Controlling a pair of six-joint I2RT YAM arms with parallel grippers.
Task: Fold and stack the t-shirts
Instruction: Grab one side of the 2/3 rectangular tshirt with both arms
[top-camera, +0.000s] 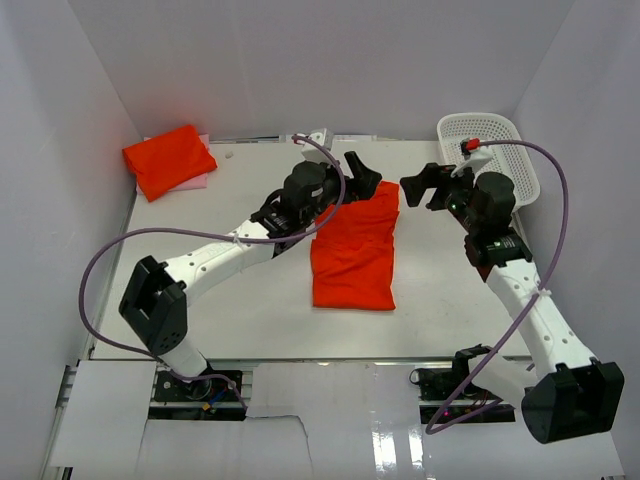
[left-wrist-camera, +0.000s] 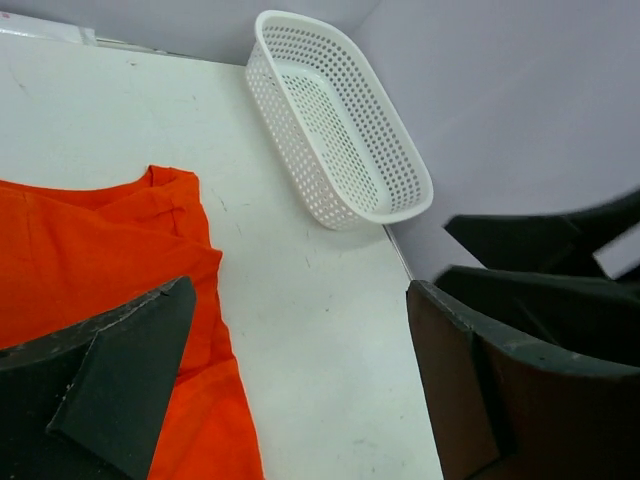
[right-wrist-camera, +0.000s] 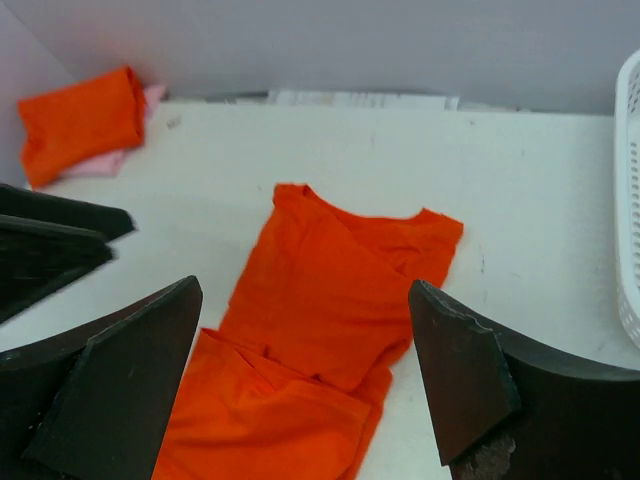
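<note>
An orange-red t-shirt lies on the table's middle, folded into a long strip; it also shows in the left wrist view and the right wrist view. A second folded t-shirt rests at the far left corner on something pink. My left gripper hovers open over the strip's far end, holding nothing. Just right of that end, my right gripper is open too, with nothing between its fingers.
A white mesh basket stands at the far right corner. White walls close the table on three sides. A pink cloth peeks from under the far-left shirt.
</note>
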